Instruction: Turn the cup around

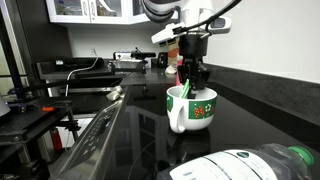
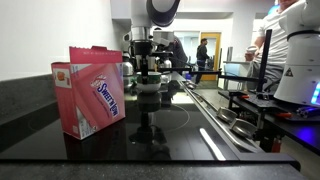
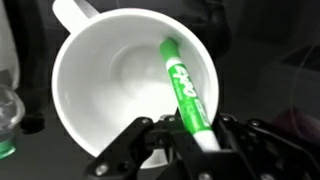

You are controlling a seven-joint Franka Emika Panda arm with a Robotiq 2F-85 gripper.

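Observation:
The cup [image 1: 200, 108] is a squat white mug with a green and red band, standing upright on the black counter with its handle [image 1: 177, 122] toward the camera. In the wrist view the cup [image 3: 110, 80] looks white inside, and its handle [image 3: 75, 12] points to the top left. A green marker [image 3: 183, 85] leans inside the cup. My gripper [image 1: 192, 78] hangs right over the cup's rim. In the wrist view its fingers [image 3: 188, 135] are closed on the marker's upper end. The cup [image 2: 149, 88] shows small beneath the gripper [image 2: 148, 72].
A pink carton [image 2: 95, 88] stands on the counter near the wall. A clear plastic bottle with a green cap [image 1: 250, 165] lies in the foreground and shows at the wrist view's left edge [image 3: 8, 110]. A cooktop [image 1: 95, 140] adjoins the counter. People and equipment stand behind.

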